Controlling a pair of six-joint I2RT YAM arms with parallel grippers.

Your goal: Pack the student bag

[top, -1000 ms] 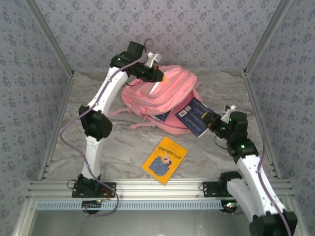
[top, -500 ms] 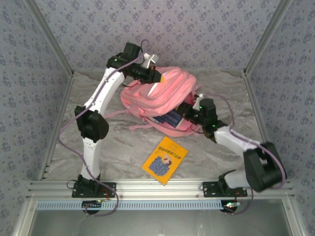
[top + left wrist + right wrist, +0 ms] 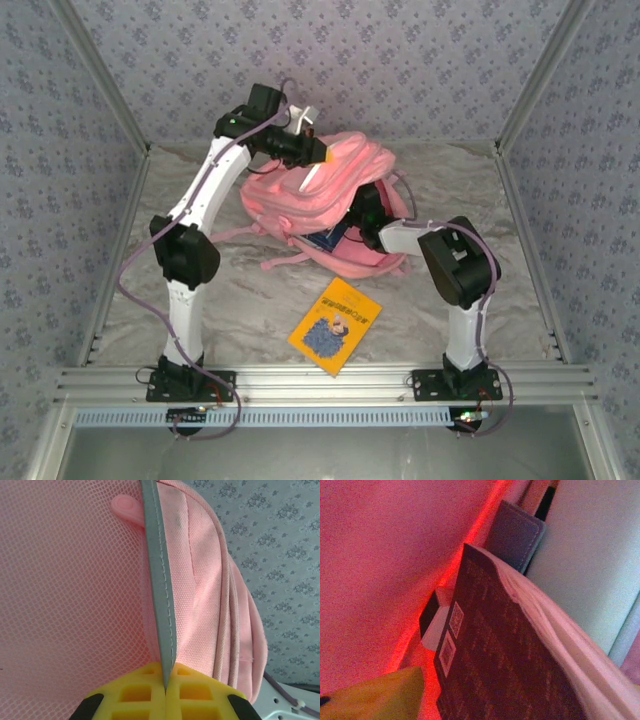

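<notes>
The pink student bag [image 3: 345, 180] lies at the back of the table with its mouth facing right. My left gripper [image 3: 322, 154] is shut on the bag's grey trim strip [image 3: 161, 610], yellow fingertips [image 3: 135, 692] pinching it and holding the flap up beside pink mesh [image 3: 65, 605]. My right gripper [image 3: 354, 222] reaches into the bag's mouth, opening to release the blue book [image 3: 328, 238]. In the right wrist view the dark book [image 3: 510, 665] stands inside the red-lit pink interior [image 3: 385, 555], with one yellow finger [image 3: 375, 695] at its left; the other finger is hidden.
A yellow book [image 3: 335, 326] lies on the marble table [image 3: 250, 310] in front of the bag. Pink straps [image 3: 285, 255] trail left of the bag. Inside the bag, a grey-blue flat item [image 3: 515, 537] and a pale panel [image 3: 590, 565] stand beyond the book. Patterned walls enclose the table.
My right arm has swung left and pushed the blue book from outside the bag deep into its mouth. The left gripper has kept its hold on the trim, barely moving.
</notes>
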